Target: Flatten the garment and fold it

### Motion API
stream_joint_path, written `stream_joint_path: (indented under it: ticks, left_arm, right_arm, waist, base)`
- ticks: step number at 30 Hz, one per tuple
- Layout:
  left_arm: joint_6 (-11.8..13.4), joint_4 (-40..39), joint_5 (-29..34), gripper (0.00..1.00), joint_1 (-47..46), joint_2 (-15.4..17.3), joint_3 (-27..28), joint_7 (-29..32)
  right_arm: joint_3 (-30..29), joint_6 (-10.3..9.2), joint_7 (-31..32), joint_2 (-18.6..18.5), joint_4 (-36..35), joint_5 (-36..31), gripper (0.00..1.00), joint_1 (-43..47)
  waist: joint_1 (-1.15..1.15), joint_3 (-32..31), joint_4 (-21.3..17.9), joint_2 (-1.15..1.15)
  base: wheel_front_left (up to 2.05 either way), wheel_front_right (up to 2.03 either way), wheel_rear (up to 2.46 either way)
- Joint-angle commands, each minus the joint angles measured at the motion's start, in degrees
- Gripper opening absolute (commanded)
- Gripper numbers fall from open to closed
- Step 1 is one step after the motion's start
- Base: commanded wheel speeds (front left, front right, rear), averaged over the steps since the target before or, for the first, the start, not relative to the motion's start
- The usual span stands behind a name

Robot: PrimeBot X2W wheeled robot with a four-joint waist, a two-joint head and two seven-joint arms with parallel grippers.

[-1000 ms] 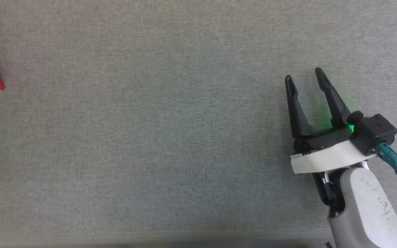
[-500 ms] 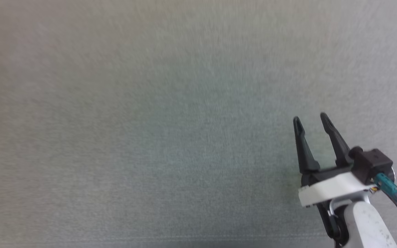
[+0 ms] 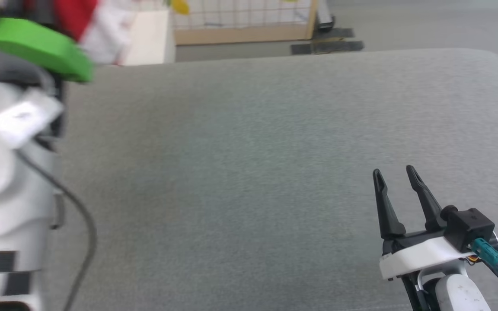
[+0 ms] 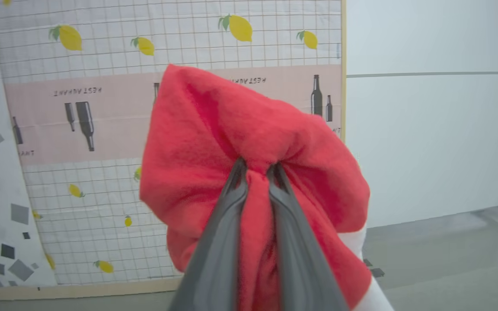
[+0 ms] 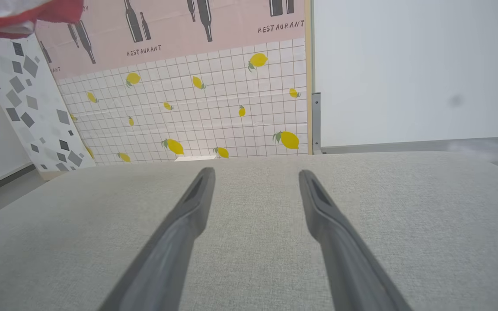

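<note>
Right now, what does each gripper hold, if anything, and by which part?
Left gripper pinches the garment by a bunched fold of red fabric; right gripper is open, holding nothing.

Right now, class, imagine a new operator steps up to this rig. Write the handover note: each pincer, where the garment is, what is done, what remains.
Handover:
- The left pincer is shut on a bunched red fold of the garment and holds it up in the air.
- The right pincer is open and holds nothing, raised over the grey padded surface.
- Done: garment picked up.
- Left: lay it on the surface, spread it flat, then fold it. Probably bring the right pincer to a free edge first.
</note>
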Motion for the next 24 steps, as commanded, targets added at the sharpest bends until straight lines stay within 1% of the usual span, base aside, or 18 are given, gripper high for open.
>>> stream_joint_path:
  ticks: [1,5,8,12,15,18,22,24]
  left_arm:
    - [-0.8,0.47,0.02,0.0,-0.66,-2.15,-1.81,0.71]
    - [-2.38,3.91,-0.55,0.0,-0.59,-7.37,-6.34,1.77]
    - [-3.25,7.99,-0.71,0.0,0.45,-11.0,-9.78,2.81]
    - [-3.96,15.39,0.06,0.0,2.18,-14.24,-14.53,6.73]
    - [-3.91,21.37,-0.35,0.0,2.89,-15.6,-16.17,10.47]
    - [-4.9,27.76,-1.04,0.0,3.76,-16.68,-18.78,17.14]
    - [-6.01,34.12,-2.23,0.0,4.79,-17.25,-21.31,25.45]
    - [-6.37,36.29,-2.68,0.0,5.14,-17.29,-22.21,28.4]
  right_arm:
    - [-0.32,-0.09,0.22,-0.01,-0.42,-0.27,1.0,0.88]
    - [-0.5,-0.09,0.8,-0.01,-1.09,-0.46,1.0,1.34]
    - [-0.33,-0.09,1.04,-0.01,-1.57,-0.28,1.0,1.28]
    - [0.23,-0.09,1.13,-0.01,-1.91,0.16,1.0,0.79]
    - [1.0,-0.09,1.09,-0.01,-1.92,0.48,1.0,0.35]
    - [1.39,-0.09,0.95,-0.01,-1.78,0.95,1.0,0.17]
    - [2.59,-0.09,0.67,-0.01,-1.17,1.55,1.0,-0.25]
    - [2.97,-0.09,0.53,-0.01,-0.86,1.8,1.0,-0.5]
  waist:
    - [0.01,-2.39,-5.24,0.0]
    - [0.01,-1.89,-8.4,0.0]
    - [0.01,-1.2,-10.84,0.0]
    - [0.01,0.35,-13.57,0.0]
    - [0.01,1.53,-15.35,0.0]
    - [0.01,2.76,-16.83,0.0]
    - [0.01,3.91,-18.42,0.0]
    - [0.01,4.23,-18.85,0.0]
  base:
    - [0.0,0.0,0.0]
    - [0.0,0.0,0.0]
    - [0.0,0.0,0.0]
    - [0.0,0.0,0.0]
    - [0.0,0.0,0.0]
    - [0.0,0.0,0.0]
    - [0.0,0.0,0.0]
    - [0.0,0.0,0.0]
